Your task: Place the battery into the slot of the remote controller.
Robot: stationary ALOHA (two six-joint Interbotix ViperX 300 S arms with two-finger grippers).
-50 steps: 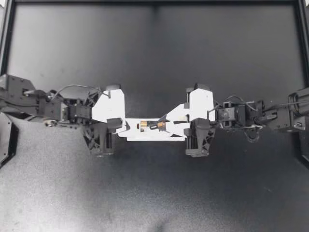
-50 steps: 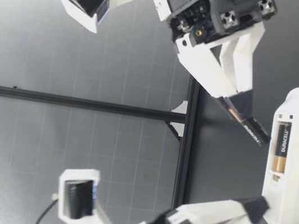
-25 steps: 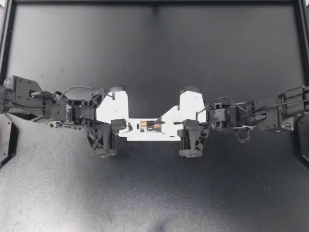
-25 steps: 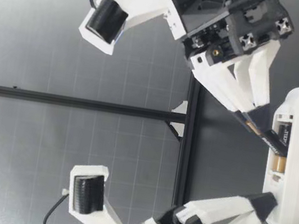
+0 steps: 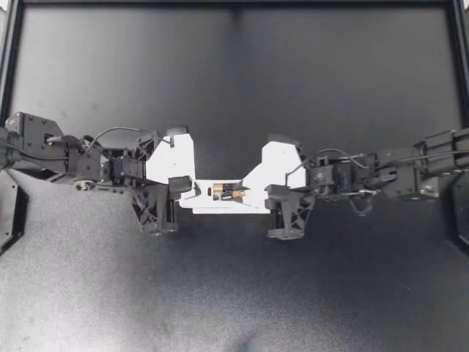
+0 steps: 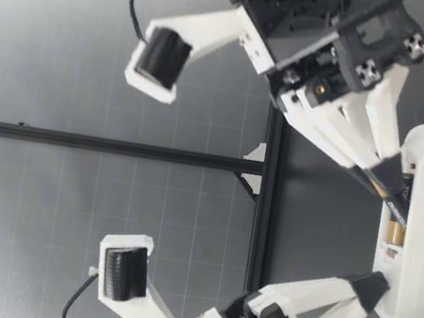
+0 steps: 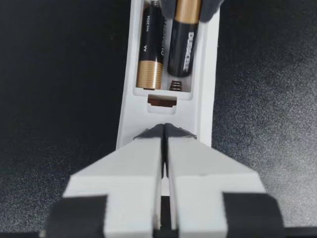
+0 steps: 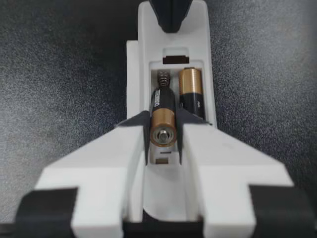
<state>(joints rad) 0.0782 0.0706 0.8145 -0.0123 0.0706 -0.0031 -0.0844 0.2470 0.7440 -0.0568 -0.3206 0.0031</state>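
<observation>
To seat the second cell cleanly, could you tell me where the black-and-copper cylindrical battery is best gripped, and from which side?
Across its round sides at the copper end, coming from the end of the white plastic remote opposite the coiled spring. The black-and-copper cylindrical battery lies tilted, so its black end is free to meet the spring. My right gripper holds it so.

I look down on a matte black worktop with a fine speckled grain, paler away from the black metal frame rail that borders its far edge and both sides. From table height, a black upright post rises from that rail, with small white corner brackets at the joint. Behind the rail stands an evenly lit grey wall panel with a faint grid.
</observation>
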